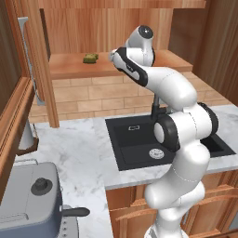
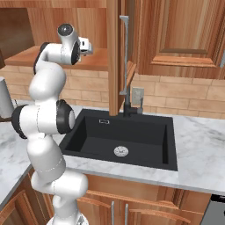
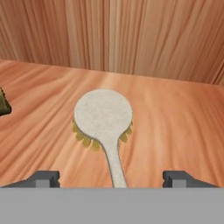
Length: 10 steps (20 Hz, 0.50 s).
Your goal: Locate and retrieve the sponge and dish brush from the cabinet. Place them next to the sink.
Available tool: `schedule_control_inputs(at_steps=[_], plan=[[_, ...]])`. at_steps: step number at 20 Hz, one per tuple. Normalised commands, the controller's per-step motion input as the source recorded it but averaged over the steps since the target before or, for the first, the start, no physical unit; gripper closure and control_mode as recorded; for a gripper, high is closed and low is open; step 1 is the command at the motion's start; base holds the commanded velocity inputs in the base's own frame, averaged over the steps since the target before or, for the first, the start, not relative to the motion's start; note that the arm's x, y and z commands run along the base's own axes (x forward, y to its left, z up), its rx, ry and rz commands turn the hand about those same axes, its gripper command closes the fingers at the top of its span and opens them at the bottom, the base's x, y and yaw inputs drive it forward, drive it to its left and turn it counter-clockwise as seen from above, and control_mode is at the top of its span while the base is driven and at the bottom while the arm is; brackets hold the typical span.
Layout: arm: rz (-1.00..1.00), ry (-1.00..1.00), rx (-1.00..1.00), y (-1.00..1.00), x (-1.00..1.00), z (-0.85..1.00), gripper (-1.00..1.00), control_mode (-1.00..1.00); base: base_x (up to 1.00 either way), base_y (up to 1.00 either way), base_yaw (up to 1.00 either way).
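Reaching for dish brush (image 3: 103, 120), lying on cabinet shelf (image 3: 175, 127) mid-depth, handle toward gripper (image 3: 113, 178). Jaws spread wide, empty. Sponge (image 1: 90, 57) near shelf's left edge. Next: advance, clamp handle.

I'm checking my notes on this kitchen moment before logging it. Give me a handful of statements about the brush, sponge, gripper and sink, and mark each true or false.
1. The round-headed cream dish brush lies on the flat wooden cabinet shelf. True.
2. The gripper is shut on the brush handle. False: its fingertips stand wide apart, either side of the handle, not touching it.
3. The small olive-green sponge sits in the black rectangular sink. False: it is on the shelf.
4. The sink holds nothing but its round silver drain. True.
5. The brush's bristles face down. True.
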Motion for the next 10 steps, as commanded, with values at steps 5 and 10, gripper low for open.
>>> schedule_control_inputs(at_steps=[5,10], plan=[[0.0,0.0,0.0,0.0,0.0,-0.01,1.0,-1.0,0.0,0.0,0.0],[-0.04,0.01,0.0,0.1,-0.03,-0.01,1.0,-1.0,0.0,0.0,0.0]])
